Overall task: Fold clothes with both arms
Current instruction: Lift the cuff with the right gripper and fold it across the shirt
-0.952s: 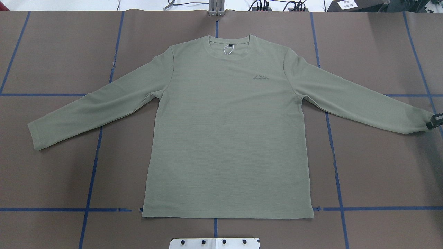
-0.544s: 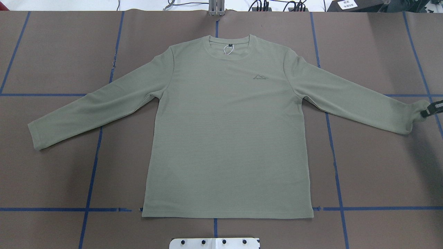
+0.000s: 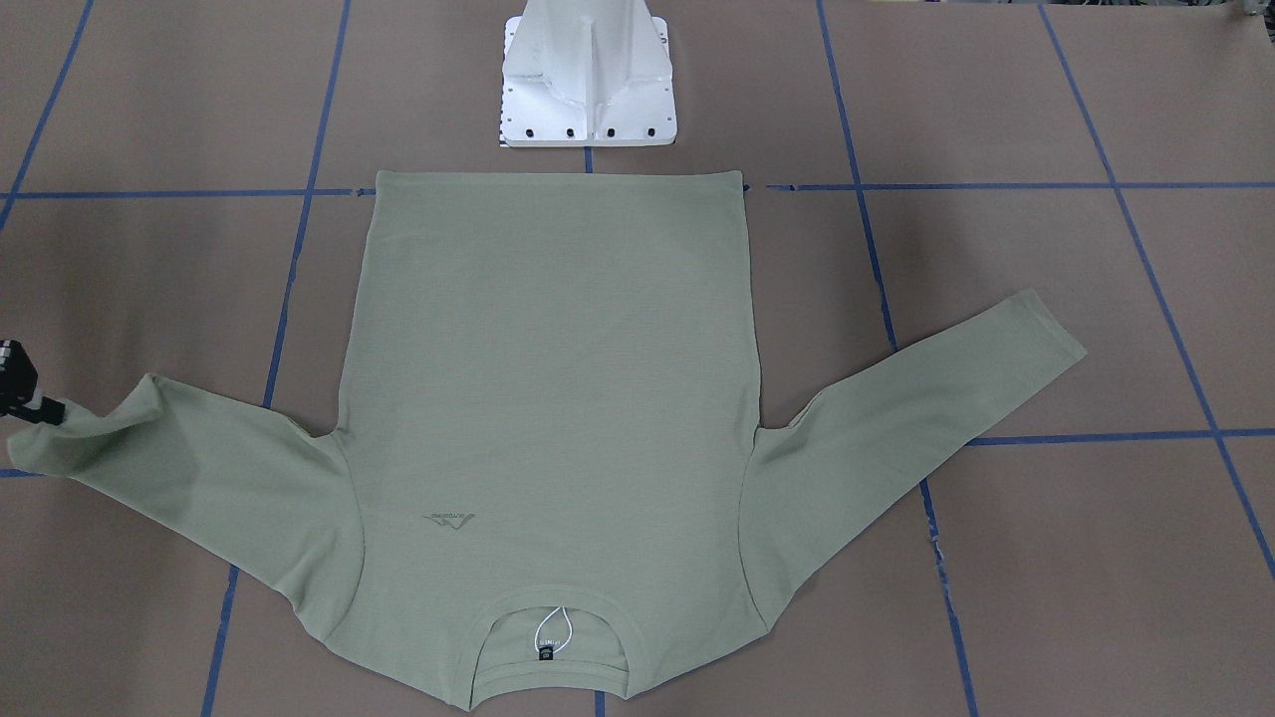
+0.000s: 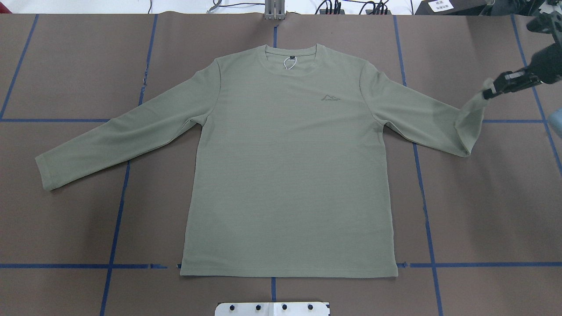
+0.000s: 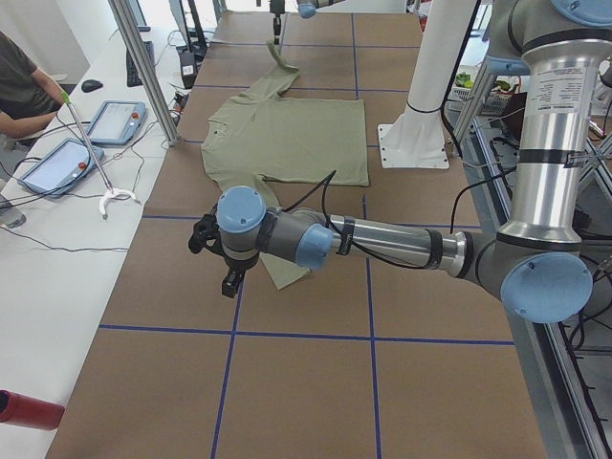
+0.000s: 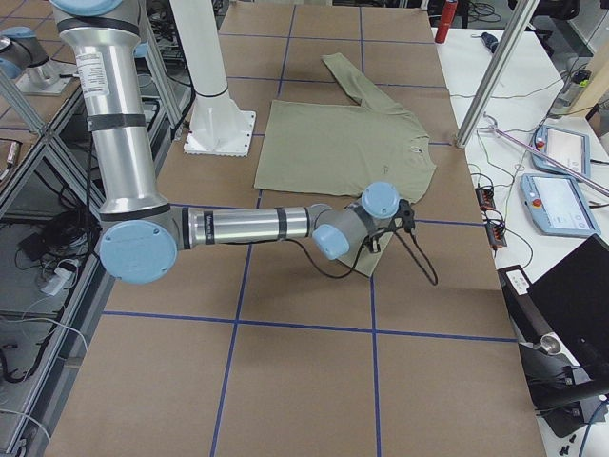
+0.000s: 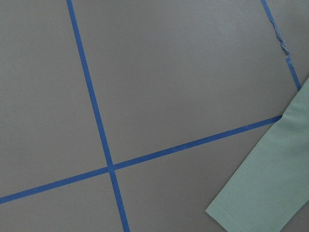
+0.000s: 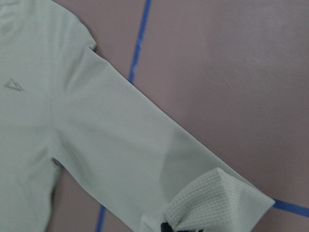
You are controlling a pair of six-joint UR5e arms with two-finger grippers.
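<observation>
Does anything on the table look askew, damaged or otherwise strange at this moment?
Nothing looks damaged. The shirt lies flat and straight on the table except one sleeve: the right gripper pinches its cuff and holds it up, so the end bends over. The blue tape line near the other sleeve is ragged in one spot.

The shirt (image 4: 285,175) is spread on the table (image 4: 66,219), hem beside the pedestal base (image 4: 272,308), one cuff (image 4: 478,98) apparently held raised by the right gripper (image 4: 487,93).

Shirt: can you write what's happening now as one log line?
shirt: body flat on table | right tool: shut on cuff, cuff held up | left tool: near other sleeve, open or shut unclear
</observation>
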